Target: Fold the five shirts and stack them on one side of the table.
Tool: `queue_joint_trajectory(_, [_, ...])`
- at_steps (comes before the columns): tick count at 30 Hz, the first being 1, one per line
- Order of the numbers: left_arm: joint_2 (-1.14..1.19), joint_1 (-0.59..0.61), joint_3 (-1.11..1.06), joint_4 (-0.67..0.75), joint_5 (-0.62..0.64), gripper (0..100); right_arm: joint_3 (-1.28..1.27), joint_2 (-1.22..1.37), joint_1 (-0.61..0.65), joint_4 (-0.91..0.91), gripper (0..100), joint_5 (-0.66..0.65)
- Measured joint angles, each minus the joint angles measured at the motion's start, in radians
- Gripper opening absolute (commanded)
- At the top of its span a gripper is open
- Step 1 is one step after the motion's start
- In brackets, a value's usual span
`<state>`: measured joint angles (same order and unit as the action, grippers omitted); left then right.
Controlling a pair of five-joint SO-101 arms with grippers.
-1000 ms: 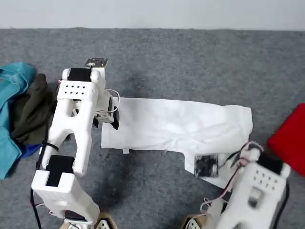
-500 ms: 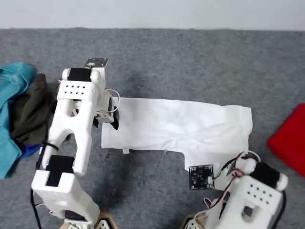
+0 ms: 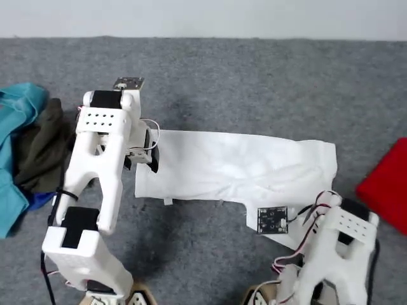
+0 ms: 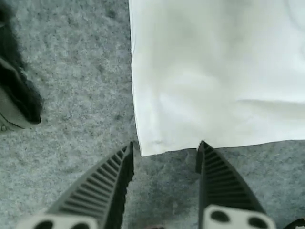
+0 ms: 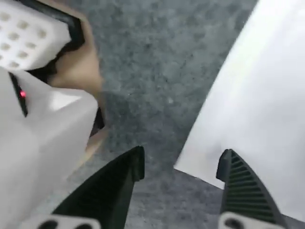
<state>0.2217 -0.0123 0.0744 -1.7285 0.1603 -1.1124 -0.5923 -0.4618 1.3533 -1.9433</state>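
Observation:
A white shirt (image 3: 235,168) lies spread flat across the middle of the grey table. My left gripper (image 4: 164,152) is open, low over the shirt's left end, its fingers on either side of a corner of the cloth (image 4: 143,149). In the high view the left gripper (image 3: 153,152) sits at that left edge. My right gripper (image 5: 181,164) is open above the near right flap of the white shirt (image 5: 252,119), with a corner of it between the fingers. The right arm (image 3: 337,244) stands at the front right.
A teal shirt (image 3: 14,121), a dark olive shirt (image 3: 39,149) and a bit of blue cloth (image 3: 37,200) are heaped at the left edge. A red shirt (image 3: 388,184) lies at the right edge. The right arm's base (image 5: 33,109) shows beside the right gripper.
The right arm drew back toward the front, then turned and came forward again over the shirt's near right flap. The left arm and the white shirt have stayed where they were.

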Motion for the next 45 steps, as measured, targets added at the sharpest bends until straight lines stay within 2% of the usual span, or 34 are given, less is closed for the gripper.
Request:
queue_joint_trajectory(6, [0.000, 0.000, 0.000, 0.000, 0.000, 20, 0.000, 0.092, 0.000, -0.143, 23.6, 0.003])
queue_joint_trajectory(9, [0.000, 0.000, 0.000, 0.000, 0.000, 20, 0.002, 0.143, 0.002, -0.209, 12.2, 0.008])
queue_joint_trajectory(12, [0.000, 0.000, 0.000, 0.000, 0.000, 20, 0.025, 0.190, 0.006, -0.284, 0.7, 0.069])
queue_joint_trajectory(15, [0.000, 0.000, 0.000, 0.000, 0.000, 20, 0.026, 0.218, 0.006, -0.368, 2.5, 0.130])
queue_joint_trajectory(18, [0.000, 0.000, 0.000, 0.000, 0.000, 20, 0.035, 0.226, 0.006, -0.379, 2.4, 0.149])
queue_joint_trajectory(27, [0.000, 0.000, 0.000, 0.000, 0.000, 20, 0.245, 0.249, 0.046, -0.112, 2.4, 0.155])
queue_joint_trajectory(34, [0.000, 0.000, 0.000, 0.000, 0.000, 20, 0.353, 0.255, 0.127, -0.068, 2.4, 0.262])
queue_joint_trajectory(38, [0.000, 0.000, 0.000, 0.000, 0.000, 20, 0.353, 0.256, 0.160, -0.149, 2.4, 0.295])
queue_joint_trajectory(45, [0.000, 0.000, 0.000, 0.000, 0.000, 20, 0.353, 0.348, 0.176, -0.402, 2.4, 0.368])
